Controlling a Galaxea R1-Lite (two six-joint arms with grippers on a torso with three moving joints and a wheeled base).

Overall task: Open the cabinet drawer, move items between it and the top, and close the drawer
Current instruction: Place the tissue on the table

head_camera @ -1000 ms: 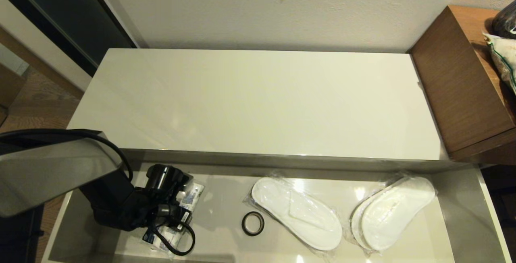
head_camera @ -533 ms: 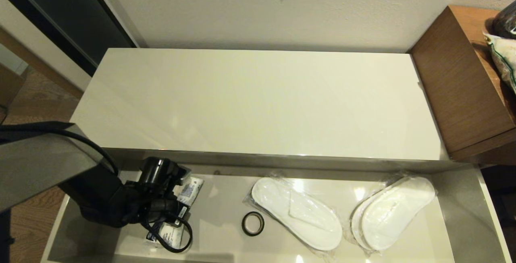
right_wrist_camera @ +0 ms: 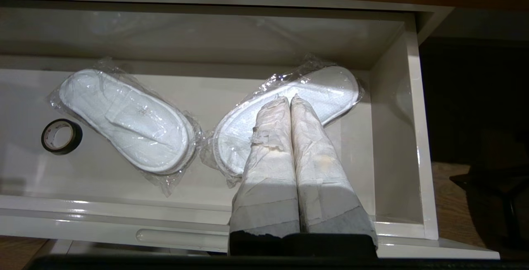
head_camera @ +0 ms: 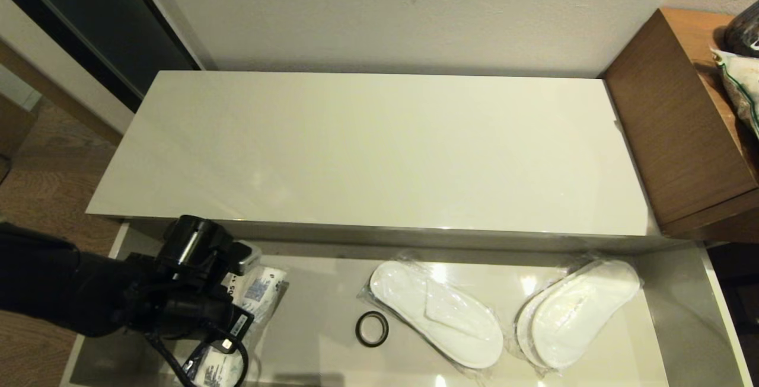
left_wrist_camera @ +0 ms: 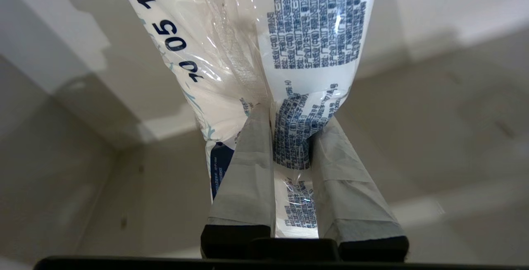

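Tissue packet sits pinched in the narrow left pincer above the drawer.

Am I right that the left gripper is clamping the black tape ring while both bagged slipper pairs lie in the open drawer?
Not the ring: the left wrist view shows the left gripper shut on the white blue-printed plastic tissue packet. The black tape ring lies untouched.

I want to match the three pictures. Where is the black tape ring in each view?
Head view: black tape ring on the drawer floor, left of the slippers.
Left wrist view: not in it.
Right wrist view: ring at the far left.
Shared landmark: the slipper pack beside the ring.
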